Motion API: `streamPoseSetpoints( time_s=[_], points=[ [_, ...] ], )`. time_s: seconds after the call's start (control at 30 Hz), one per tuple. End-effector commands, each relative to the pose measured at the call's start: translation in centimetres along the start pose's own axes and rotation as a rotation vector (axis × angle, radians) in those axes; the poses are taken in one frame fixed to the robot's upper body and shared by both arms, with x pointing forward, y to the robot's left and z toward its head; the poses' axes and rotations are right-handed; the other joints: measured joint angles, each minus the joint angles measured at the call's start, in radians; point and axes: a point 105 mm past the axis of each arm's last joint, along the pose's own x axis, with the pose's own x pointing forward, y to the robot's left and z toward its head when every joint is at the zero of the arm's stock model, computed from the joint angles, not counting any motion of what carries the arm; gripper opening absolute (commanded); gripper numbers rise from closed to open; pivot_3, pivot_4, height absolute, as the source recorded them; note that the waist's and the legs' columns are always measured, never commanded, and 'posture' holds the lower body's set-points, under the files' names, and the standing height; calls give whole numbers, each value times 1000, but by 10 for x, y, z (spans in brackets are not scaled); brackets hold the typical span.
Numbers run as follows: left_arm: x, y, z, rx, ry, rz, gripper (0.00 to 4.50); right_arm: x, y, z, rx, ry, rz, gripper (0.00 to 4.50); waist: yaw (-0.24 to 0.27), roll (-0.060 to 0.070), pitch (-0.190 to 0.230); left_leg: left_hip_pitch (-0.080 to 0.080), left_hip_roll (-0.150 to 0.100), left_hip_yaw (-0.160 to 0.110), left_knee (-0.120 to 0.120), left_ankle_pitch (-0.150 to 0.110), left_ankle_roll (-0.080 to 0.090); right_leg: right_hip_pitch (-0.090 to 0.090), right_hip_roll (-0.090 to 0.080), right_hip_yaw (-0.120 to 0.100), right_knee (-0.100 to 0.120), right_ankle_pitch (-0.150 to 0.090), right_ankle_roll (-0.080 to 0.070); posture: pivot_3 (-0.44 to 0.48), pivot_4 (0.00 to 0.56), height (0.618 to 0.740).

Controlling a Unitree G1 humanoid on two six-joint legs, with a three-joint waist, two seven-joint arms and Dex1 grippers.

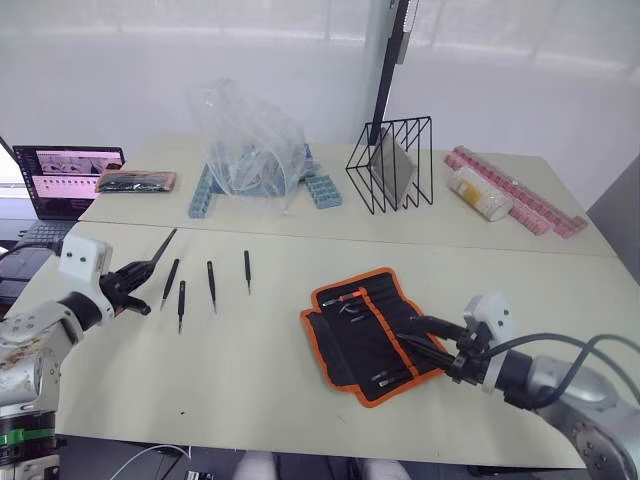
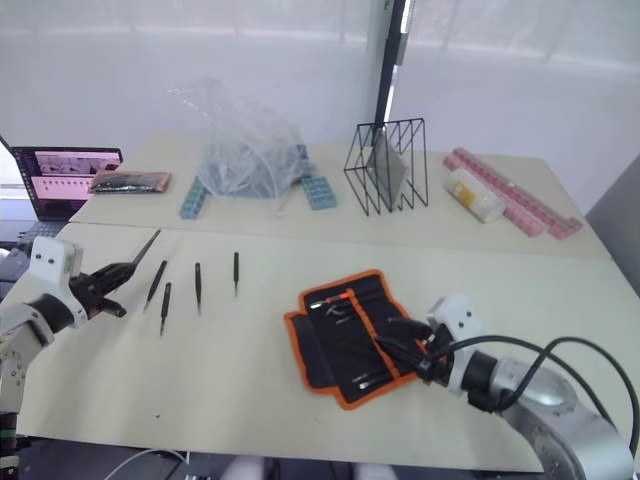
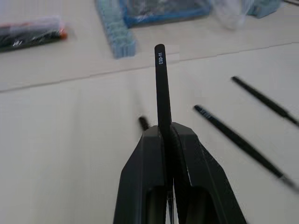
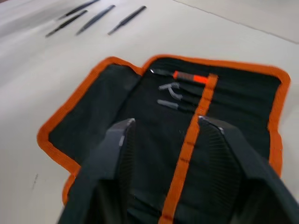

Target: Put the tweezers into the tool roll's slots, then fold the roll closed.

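Gripping one of the tweezers (image 3: 161,88), the left pincer (image 3: 167,135) hides its lower half; right pincer (image 4: 163,128) open.

Bare table (image 1: 250,350) lies between the four loose tweezers (image 1: 211,285) on the left and the open roll (image 1: 372,332) on the right, wide enough for a gripper to cross. The left gripper (image 1: 140,272) sits just left of the tweezers, the right gripper (image 1: 425,340) over the roll's right half. The plastic bag (image 1: 250,140), wire rack (image 1: 390,165) and laptop (image 1: 65,180) stand well back.
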Motion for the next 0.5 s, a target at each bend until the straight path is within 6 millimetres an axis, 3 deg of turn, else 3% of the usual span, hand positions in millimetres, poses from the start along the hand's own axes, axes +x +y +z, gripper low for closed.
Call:
streamPoseSetpoints(
  time_s=[0.03,0.13,0.27,0.5],
  points=[
    [11,-38,28,37,-28,-159,0,-2,3,2,-35,-41,-73,949,-4,0,0,0,0,0,0,0,0,0,0,0,0,0,0,0,150,720],
    [24,-73,39,47,-34,-303,0,1,4,-7,-18,-47,-127,53,-9,0,0,0,0,0,0,0,0,0,1,0,1,0,0,0,150,720],
    [42,-127,53,42,-39,-521,0,7,4,-22,17,-42,-194,53,-8,0,0,0,0,-1,0,0,0,0,1,0,0,0,0,0,150,720],
    [62,-189,55,49,39,-760,0,15,4,-45,81,-34,-271,53,-19,1,0,0,-1,-2,1,0,0,0,3,1,0,0,0,0,150,720]
  ],
)
